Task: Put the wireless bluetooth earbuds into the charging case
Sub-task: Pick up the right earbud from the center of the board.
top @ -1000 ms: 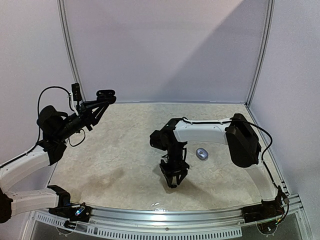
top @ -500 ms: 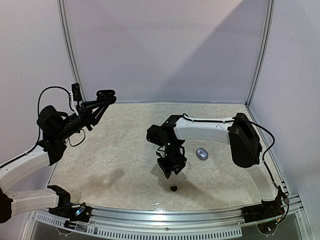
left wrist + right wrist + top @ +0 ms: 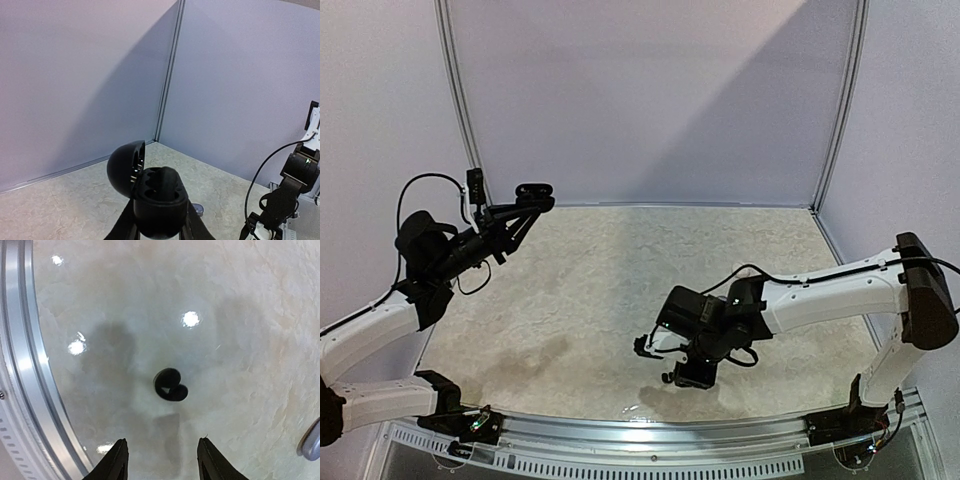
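My left gripper (image 3: 159,231) is shut on the black charging case (image 3: 159,200), held high at the table's left (image 3: 534,189). The case's lid stands open, and a dark rounded shape sits in its wells. One glossy black earbud (image 3: 170,385) lies on the table near the front edge (image 3: 667,378). My right gripper (image 3: 162,460) hovers low over the table, open. The earbud lies just beyond its fingertips (image 3: 118,455), touching neither of them. In the top view the right gripper (image 3: 694,377) sits right beside the earbud.
A small silver-grey rounded object (image 3: 311,442) lies on the table to the right of the earbud; it also shows behind the case (image 3: 198,209). The metal front rail (image 3: 20,365) runs close on the gripper's left (image 3: 650,430). Purple walls enclose the table.
The black earbud left my right gripper and now lies on the table. The right arm swung right and dropped low beside it, its jaws widening. The left arm held still.
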